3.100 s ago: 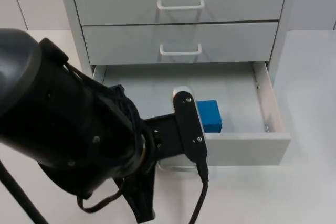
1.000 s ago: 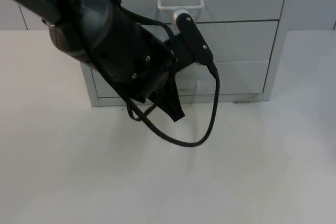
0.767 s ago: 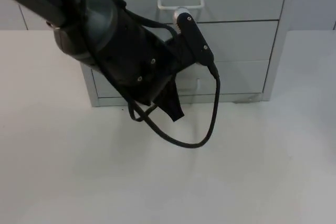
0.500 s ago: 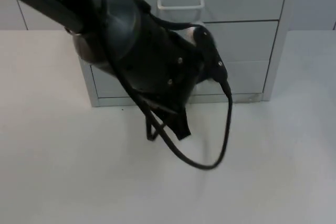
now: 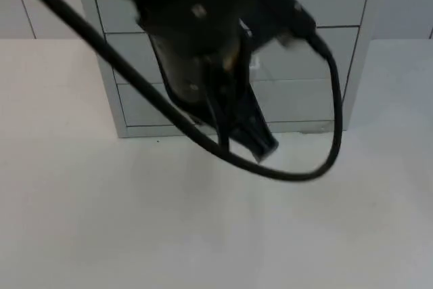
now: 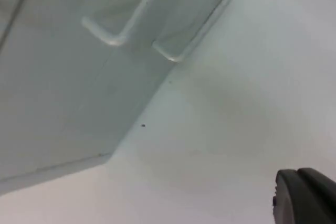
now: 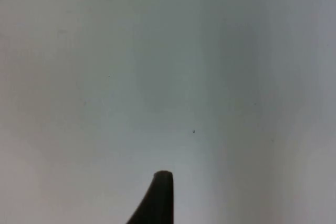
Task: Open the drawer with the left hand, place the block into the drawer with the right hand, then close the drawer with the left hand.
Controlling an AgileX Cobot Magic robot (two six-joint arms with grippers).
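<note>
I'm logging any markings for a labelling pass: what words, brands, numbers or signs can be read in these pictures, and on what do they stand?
None can be read.
Drawer cabinet: plain grey fronts, no label.
Left arm: blurred, no lettering legible.
Left gripper: no marking.
Table: plain white.
Handles in the left wrist view: unmarked.

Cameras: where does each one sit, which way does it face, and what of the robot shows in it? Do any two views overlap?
Top view: fixed above, looking down and forward at the drawer cabinet, drawers shut; the left arm crosses it, left gripper over the table.
Left wrist view: on the left arm, facing the cabinet's base and a drawer handle; two black fingertips show.
Right wrist view: on the waiting right arm, facing bare table; one fingertip shows.
Shared: top and left wrist both see the cabinet front and table.
</note>
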